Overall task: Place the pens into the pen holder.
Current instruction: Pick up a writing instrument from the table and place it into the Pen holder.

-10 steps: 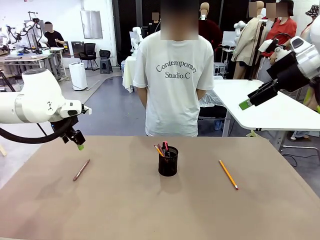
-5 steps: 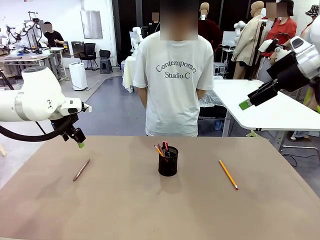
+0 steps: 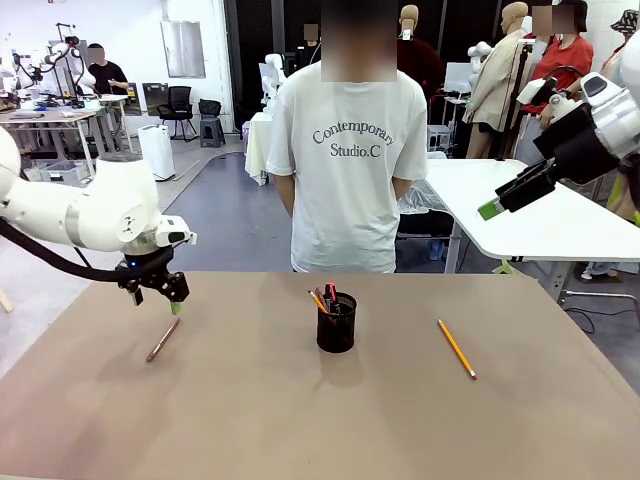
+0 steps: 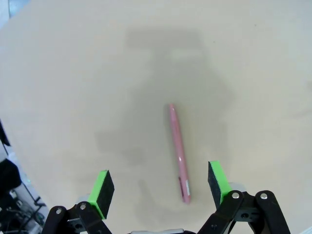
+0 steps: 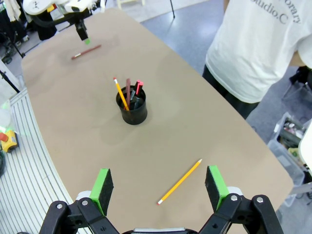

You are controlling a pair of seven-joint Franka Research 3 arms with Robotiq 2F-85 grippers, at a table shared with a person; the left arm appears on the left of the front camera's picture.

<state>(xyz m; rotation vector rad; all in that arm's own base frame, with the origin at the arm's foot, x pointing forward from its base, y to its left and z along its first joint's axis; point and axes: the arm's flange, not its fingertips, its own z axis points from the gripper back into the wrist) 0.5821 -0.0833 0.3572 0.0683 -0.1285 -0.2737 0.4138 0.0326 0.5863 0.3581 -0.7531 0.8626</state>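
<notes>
Busy lab, brown tabletop (image 3: 300, 430). Left end effector (image 3: 172, 303), spread wide, has dropped since a second ago over the pink pen (image 3: 163, 339) near the left edge; a grasp looks next. Pen holder (image 3: 336, 325) sits mid-tabletop, pencil (image 3: 456, 348) toward the right edge. Right end effector (image 3: 495, 205) is spread, raised.

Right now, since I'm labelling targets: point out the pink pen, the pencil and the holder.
Pink pen (image 4: 178, 153): left wrist view, middle of barrel.
Pencil (image 3: 456, 349): front view, middle of shaft.
Holder (image 3: 336, 332): front view, mesh wall.
</notes>
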